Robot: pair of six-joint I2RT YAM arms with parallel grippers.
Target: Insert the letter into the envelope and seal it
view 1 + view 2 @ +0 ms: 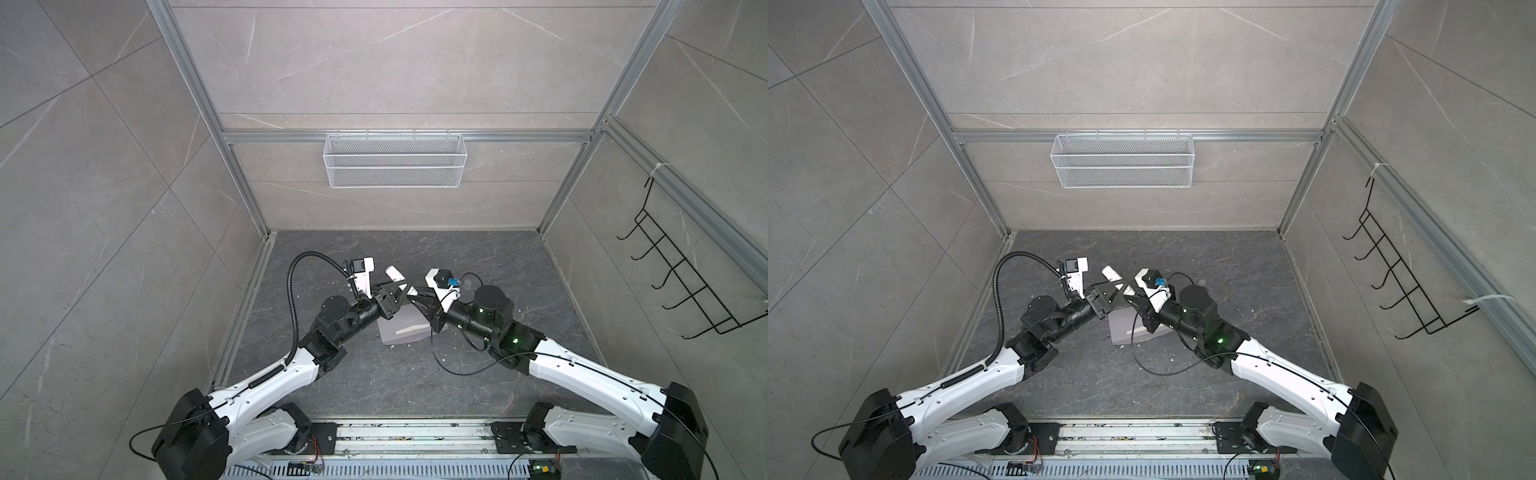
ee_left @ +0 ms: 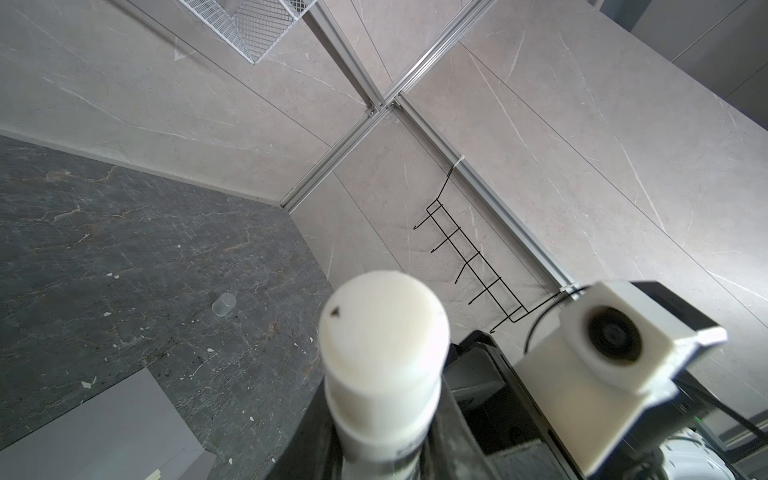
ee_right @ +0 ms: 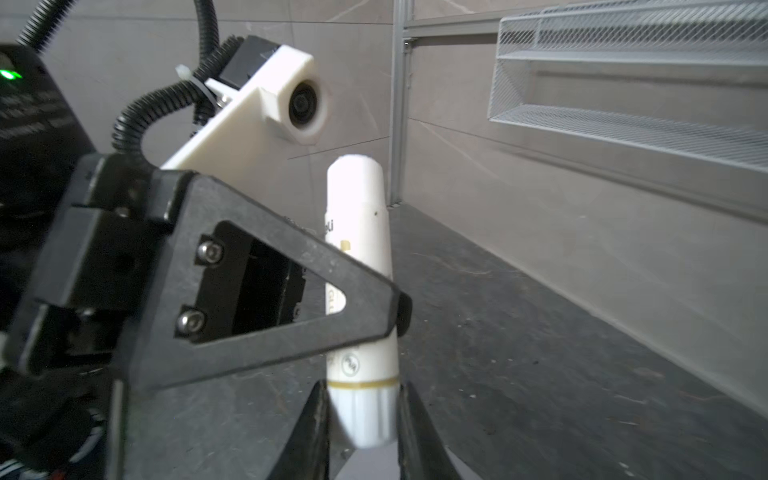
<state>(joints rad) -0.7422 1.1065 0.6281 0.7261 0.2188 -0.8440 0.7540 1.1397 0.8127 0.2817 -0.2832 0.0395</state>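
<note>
A white glue stick [image 1: 395,273] is held in the air between both arms, above the envelope. My left gripper [image 2: 382,451] is shut on its barrel, with the round end pointing at the left wrist camera. My right gripper [image 3: 361,426] is shut on the ribbed end below the gold band, with a finger [image 3: 316,428] on each side. The pale lavender-grey envelope [image 1: 401,328] lies flat on the dark table under the two grippers, with a thin cream strip along one edge. The envelope [image 2: 104,424] also shows in the left wrist view. The letter is out of view.
A small clear cap [image 2: 224,304] stands on the dark marble table [image 1: 498,270] behind the right arm. A white mesh basket [image 1: 394,160] hangs on the back wall. A black wire hook rack [image 1: 681,282] hangs on the right wall. White specks litter the table.
</note>
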